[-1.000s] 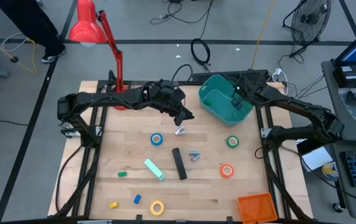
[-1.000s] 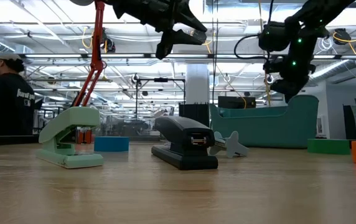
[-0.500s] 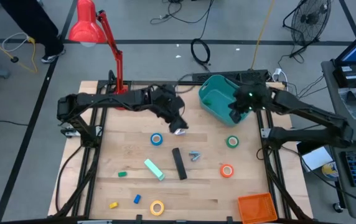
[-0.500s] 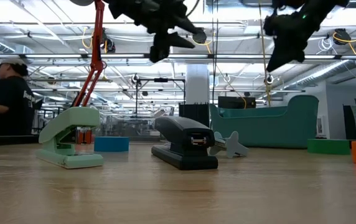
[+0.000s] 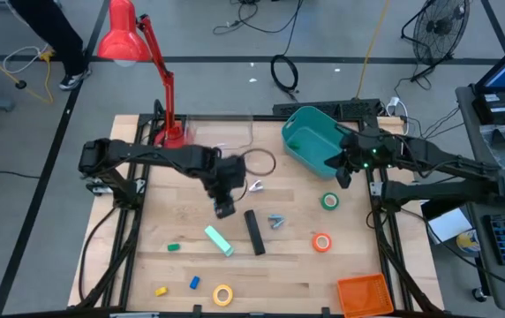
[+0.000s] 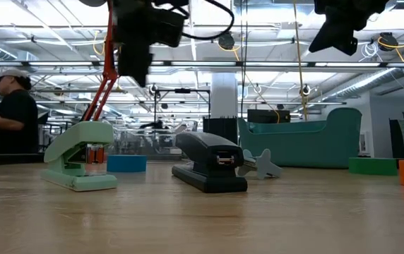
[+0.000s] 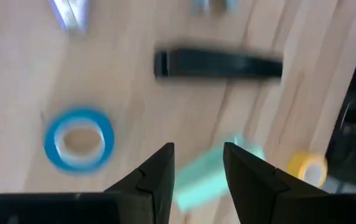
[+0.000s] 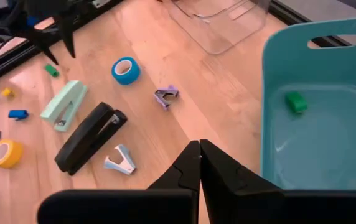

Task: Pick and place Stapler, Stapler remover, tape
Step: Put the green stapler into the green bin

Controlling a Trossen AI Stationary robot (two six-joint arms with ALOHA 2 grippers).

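Wooden table (image 5: 138, 256), cluttered. My left gripper (image 5: 223, 210) hovers half-open, empty, beside blue tape (image 5: 222, 198); black stapler (image 5: 253, 231) lies just beyond. Right gripper (image 5: 342, 177) shut, empty, by teal bin (image 5: 298, 141). Risk — descending jaws snag the mint stapler (image 5: 218, 239).

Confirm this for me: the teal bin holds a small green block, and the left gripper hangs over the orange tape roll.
Wrong roll. The left gripper hangs beside the blue tape roll, as the left wrist view shows. The teal bin does hold a small green block.
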